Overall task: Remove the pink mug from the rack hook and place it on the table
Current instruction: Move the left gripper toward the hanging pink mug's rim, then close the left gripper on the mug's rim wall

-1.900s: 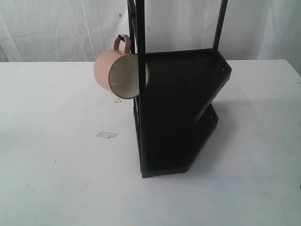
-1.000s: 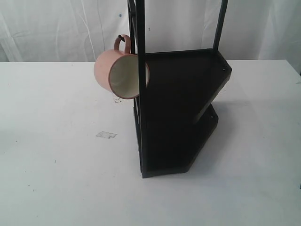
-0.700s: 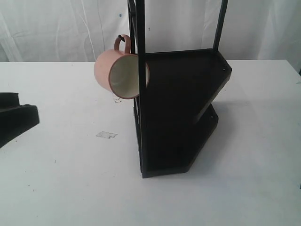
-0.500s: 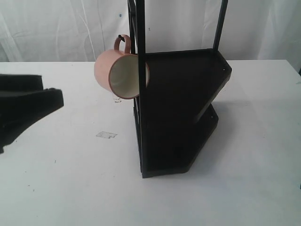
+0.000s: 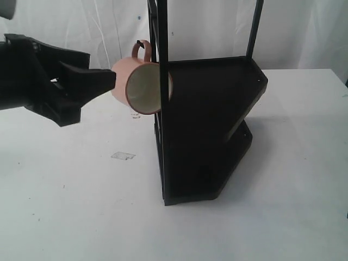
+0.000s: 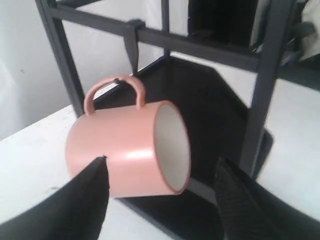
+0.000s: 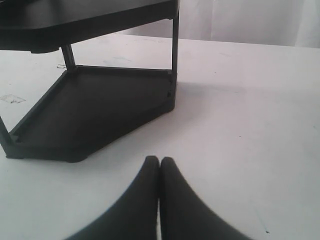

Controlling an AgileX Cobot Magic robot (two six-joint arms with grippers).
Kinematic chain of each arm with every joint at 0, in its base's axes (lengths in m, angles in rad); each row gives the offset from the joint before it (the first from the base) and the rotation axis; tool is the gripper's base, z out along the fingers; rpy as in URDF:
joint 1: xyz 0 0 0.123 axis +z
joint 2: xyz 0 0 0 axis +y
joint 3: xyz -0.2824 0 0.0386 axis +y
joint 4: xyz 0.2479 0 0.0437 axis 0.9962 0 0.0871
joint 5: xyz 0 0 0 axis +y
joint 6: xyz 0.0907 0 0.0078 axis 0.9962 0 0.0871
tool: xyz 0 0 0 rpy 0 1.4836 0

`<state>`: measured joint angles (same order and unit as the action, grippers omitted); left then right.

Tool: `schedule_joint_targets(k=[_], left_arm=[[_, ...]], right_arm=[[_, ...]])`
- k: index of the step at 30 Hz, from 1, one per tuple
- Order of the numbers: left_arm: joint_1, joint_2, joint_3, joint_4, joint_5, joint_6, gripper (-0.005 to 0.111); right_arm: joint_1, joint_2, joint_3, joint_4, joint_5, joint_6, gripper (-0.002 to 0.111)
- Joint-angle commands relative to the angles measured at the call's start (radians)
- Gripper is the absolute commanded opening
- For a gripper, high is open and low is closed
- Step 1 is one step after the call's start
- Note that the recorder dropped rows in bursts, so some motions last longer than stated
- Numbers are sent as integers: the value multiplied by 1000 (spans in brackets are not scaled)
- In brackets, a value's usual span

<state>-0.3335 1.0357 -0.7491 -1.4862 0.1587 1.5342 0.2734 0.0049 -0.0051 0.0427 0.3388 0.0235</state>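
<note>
moved: left gripper point(image 6: 161, 164) arrives at mug point(image 6: 125, 155)
opening: wide, mug still ahead of the fingertips
mug: hangs by handle on hook point(image 5: 141, 43)

Left arm point(image 5: 27, 76): comes in level from the side of the pink mug point(image 5: 142, 86) where its closed base is, at mug height, with the wrist roughly horizontal. Left gripper point(image 6: 161, 162): jaws wide apart, wider than the mug is long. In the left wrist view one fingertip point(image 6: 95, 175) sits at the mug's base end and overlaps its edge, and the other point(image 6: 227, 180) sits past the rim end. Can't tell whether either is touching. In the exterior view the leading finger's tip meets the mug's base-side outline.

Right gripper point(image 7: 159, 160): seen only in the right wrist view, jaws closed with the pads pressed together and nothing between them. It points forward and slightly down.
</note>
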Motion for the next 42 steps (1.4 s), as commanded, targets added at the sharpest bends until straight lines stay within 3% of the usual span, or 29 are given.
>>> schedule_joint_targets(k=[1, 6, 14, 18, 25, 33, 42], left_arm=[[-54, 12, -8, 46, -159, 8, 65], [-119, 14, -8, 28, -138, -127, 64], [-278, 23, -8, 37, -315, -120, 64], [-339, 53, -8, 35, -502, -95, 64], [-378, 147, -9, 35, -566, -95, 64], [-378, 164, -9, 102, -596, -187, 64], [-378, 164, -78, 128, -539, -250, 64]], right_arm=[[-5, -5, 5, -1, -3, 0, 0], [-5, -5, 5, -1, -3, 0, 0], [-5, -5, 5, -1, -3, 0, 0], [-5, -5, 5, -1, -3, 0, 0], [-5, -5, 5, -1, -3, 0, 0], [-5, -5, 5, -1, -3, 0, 0], [-5, -5, 5, -1, -3, 0, 0]])
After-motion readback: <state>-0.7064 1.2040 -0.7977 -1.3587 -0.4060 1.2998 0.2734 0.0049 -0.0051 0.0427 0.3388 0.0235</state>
